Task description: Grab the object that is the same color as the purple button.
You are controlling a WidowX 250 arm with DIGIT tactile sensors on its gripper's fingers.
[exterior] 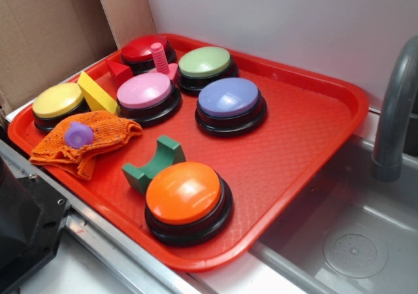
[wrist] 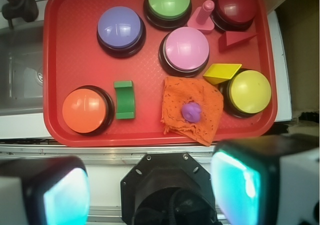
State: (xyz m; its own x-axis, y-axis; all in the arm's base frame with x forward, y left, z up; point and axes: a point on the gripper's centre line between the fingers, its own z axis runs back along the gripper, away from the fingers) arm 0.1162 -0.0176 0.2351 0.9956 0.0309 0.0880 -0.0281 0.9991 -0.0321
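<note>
The object, a small light-purple piece with a round flared head [exterior: 79, 134] [wrist: 191, 111], sits on a crumpled orange cloth [exterior: 108, 140] [wrist: 205, 97] near the left front of the red tray [exterior: 313, 130] [wrist: 70, 60]. The purple button [exterior: 228, 98] [wrist: 120, 27], a lavender dome on a black base, stands mid-tray. In the wrist view my gripper [wrist: 150, 190] hangs high over the tray's near edge, above the black robot base. Its fingers [wrist: 237, 187] are wide apart with nothing between them. The object lies ahead of the gripper and apart from it.
The tray also holds pink [exterior: 144, 91], green [exterior: 205, 63], red [exterior: 144, 49], yellow [exterior: 57, 101] and orange [exterior: 184, 193] dome buttons. Among them lie a green arch block [exterior: 155, 163], a yellow block [exterior: 96, 93], a red wedge [exterior: 119, 70] and a pink screw peg [exterior: 160, 59]. Right: sink, grey faucet [exterior: 395, 111].
</note>
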